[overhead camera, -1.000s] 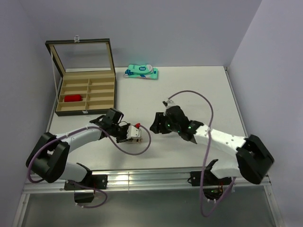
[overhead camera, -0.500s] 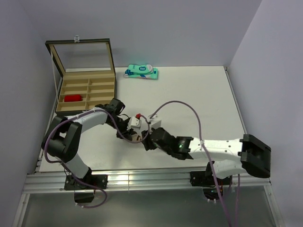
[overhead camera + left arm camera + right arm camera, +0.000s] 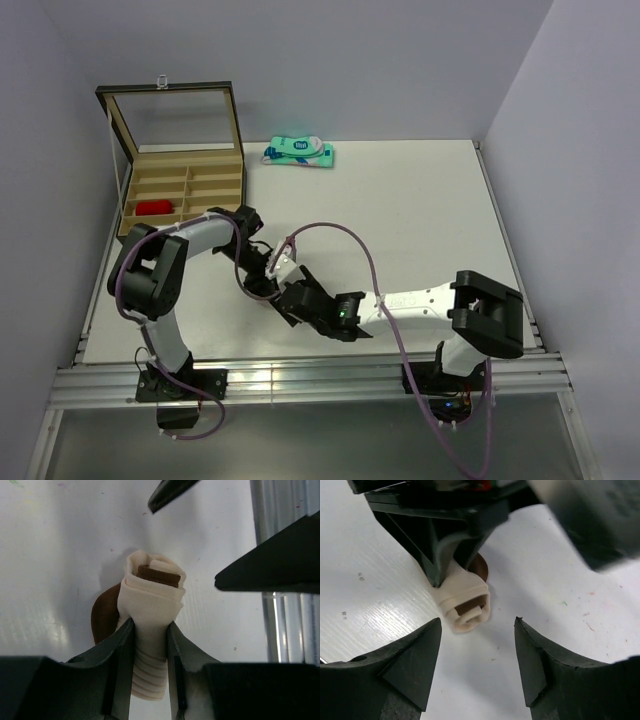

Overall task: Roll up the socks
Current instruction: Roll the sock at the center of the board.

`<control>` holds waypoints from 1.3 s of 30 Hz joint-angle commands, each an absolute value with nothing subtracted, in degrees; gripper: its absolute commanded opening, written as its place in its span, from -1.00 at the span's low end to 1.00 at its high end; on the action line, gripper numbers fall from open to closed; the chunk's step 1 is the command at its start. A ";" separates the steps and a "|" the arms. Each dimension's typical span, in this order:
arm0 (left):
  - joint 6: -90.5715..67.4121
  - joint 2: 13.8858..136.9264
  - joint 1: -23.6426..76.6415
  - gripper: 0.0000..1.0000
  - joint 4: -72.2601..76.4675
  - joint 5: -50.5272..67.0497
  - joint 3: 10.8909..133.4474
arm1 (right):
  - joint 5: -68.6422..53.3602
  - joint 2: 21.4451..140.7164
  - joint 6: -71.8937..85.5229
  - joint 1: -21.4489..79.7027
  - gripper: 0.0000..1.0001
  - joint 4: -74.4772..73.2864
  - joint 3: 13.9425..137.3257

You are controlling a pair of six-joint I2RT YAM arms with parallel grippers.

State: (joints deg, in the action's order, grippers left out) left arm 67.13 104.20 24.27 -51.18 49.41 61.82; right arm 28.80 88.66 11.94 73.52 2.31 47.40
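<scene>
I'm standing in what looks like a robotics lab, at a bare test booth. Plain lilac walls (image 3: 300, 60) close in a white table (image 3: 420, 200) on three sides. A metal rail (image 3: 300, 380) runs along the near edge, where a left robot arm (image 3: 190, 240) and a right robot arm (image 3: 420, 298) are bolted, trailing loose purple cables (image 3: 340, 226).

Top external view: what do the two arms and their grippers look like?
The left arm and right arm have white shells and black joint housings. A mauve cable loops along each. A green light glows near the right arm's wrist. The left gripper has dark grey tapering fingers; the right gripper has black wedges.
</scene>
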 commanded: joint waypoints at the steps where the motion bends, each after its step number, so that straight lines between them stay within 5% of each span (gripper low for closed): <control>1: 67.41 109.33 24.43 -0.99 -59.59 42.10 59.68 | 25.76 90.70 7.56 74.62 0.36 4.83 51.06; 27: 66.71 111.97 24.34 -0.99 -60.38 41.92 60.82 | 17.93 103.62 6.85 73.65 0.35 5.62 55.81; 34: 65.66 112.33 24.17 -0.95 -60.38 43.41 60.91 | 18.81 107.22 8.00 73.65 -0.01 5.36 56.95; 39: 61.80 111.10 23.91 -0.84 -58.63 45.26 61.52 | 19.95 107.75 9.14 73.65 -0.71 6.50 56.16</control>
State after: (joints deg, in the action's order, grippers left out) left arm 63.70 109.01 23.09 -60.75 51.57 63.66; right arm 19.57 104.79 7.81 73.97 3.86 55.24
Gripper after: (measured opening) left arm 0.320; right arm 0.459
